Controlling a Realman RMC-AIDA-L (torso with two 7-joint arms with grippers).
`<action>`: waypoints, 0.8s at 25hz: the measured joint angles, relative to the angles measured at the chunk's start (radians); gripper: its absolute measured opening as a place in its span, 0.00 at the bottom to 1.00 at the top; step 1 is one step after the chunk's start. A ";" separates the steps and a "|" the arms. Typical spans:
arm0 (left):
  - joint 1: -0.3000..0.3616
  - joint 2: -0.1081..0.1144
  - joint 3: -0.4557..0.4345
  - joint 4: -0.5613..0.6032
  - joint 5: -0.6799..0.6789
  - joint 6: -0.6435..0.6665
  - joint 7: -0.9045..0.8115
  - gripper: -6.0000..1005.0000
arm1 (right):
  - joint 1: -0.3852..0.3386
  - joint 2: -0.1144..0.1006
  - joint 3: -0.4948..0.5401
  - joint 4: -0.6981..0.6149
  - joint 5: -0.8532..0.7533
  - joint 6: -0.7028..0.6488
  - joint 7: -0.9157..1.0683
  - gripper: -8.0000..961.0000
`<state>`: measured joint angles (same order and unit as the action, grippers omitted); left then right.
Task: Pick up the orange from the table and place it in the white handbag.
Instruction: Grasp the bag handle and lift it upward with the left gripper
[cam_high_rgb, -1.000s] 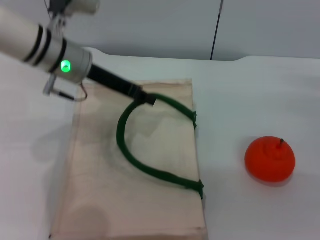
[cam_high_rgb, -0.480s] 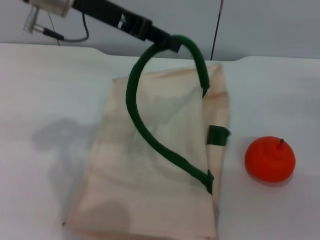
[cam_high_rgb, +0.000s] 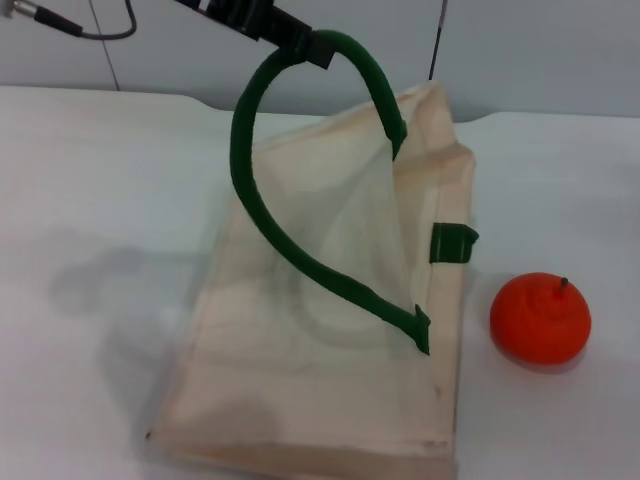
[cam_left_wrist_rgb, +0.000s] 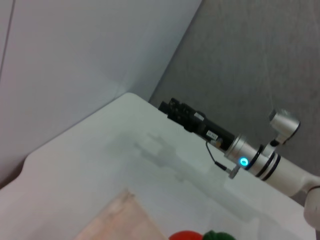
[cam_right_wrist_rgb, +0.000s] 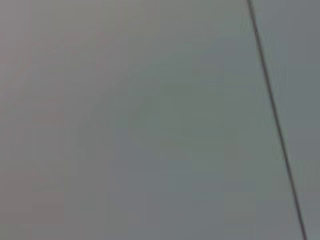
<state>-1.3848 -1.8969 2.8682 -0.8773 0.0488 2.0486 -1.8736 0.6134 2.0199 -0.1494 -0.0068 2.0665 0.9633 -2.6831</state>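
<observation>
Orange (cam_high_rgb: 540, 317) on tabletop (cam_high_rgb: 90, 180), below and right of left tool (cam_high_rgb: 305, 45) | left tool clamps green handle (cam_high_rgb: 260, 220), bag (cam_high_rgb: 330, 330) hoisted | right tool (cam_left_wrist_rgb: 167, 106) idle, grip unclear | risk: handle slips, mouth collapses

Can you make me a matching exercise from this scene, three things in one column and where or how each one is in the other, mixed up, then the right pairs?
Column one:
1. orange
2. green handle
3. white bag

Column two:
A. pinched and lifted by the left gripper
B. resting on the table, to the bag's right
C. pulled partly upright, its bottom edge on the table

Pairs: 1-B, 2-A, 3-C

The right gripper appears only far off in the left wrist view, hanging in the air off the table's far edge.
</observation>
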 joint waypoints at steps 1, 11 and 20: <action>-0.011 0.003 0.000 0.001 0.010 0.003 -0.002 0.14 | -0.006 -0.001 -0.002 -0.009 -0.004 0.000 0.020 0.88; -0.084 0.012 -0.001 0.006 0.049 0.013 -0.013 0.14 | -0.029 -0.003 -0.004 -0.164 -0.286 -0.052 0.342 0.87; -0.005 -0.002 -0.002 -0.022 -0.167 0.006 0.121 0.13 | -0.008 -0.004 -0.002 -0.191 -0.349 -0.091 0.406 0.87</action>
<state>-1.3900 -1.8994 2.8665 -0.8993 -0.1180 2.0545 -1.7527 0.6052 2.0156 -0.1519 -0.1983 1.7176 0.8723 -2.2767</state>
